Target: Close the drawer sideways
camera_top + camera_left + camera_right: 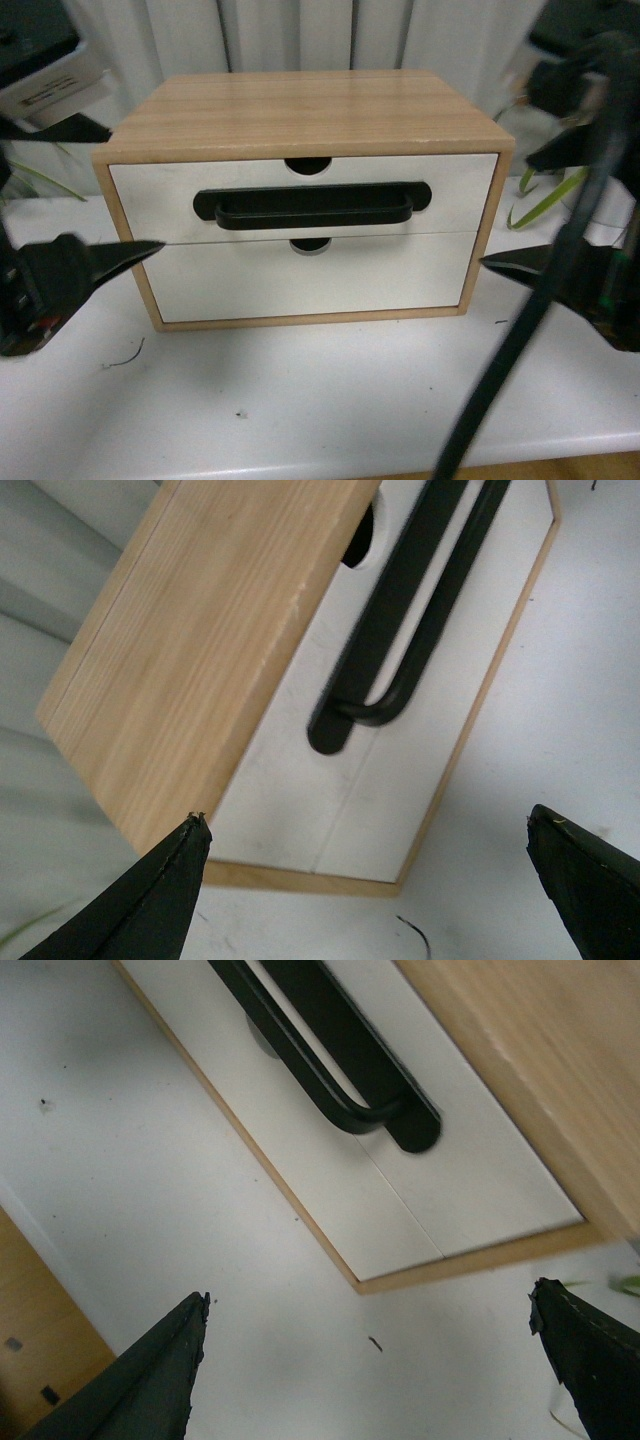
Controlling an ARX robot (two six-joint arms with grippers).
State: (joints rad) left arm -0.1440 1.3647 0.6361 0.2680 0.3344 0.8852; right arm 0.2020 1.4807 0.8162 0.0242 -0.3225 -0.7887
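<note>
White table (330, 400) bears cabinet (300, 110); only front view shows whole drawer (305, 205); left tool (367, 818), right tool (370, 1293) spread.

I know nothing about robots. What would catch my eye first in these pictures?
A wooden box stands on the white table, dead centre in the front view. Its upper drawer carries a long black handle. The left end effector and right end effector, both open, flank the box on either side.
</note>
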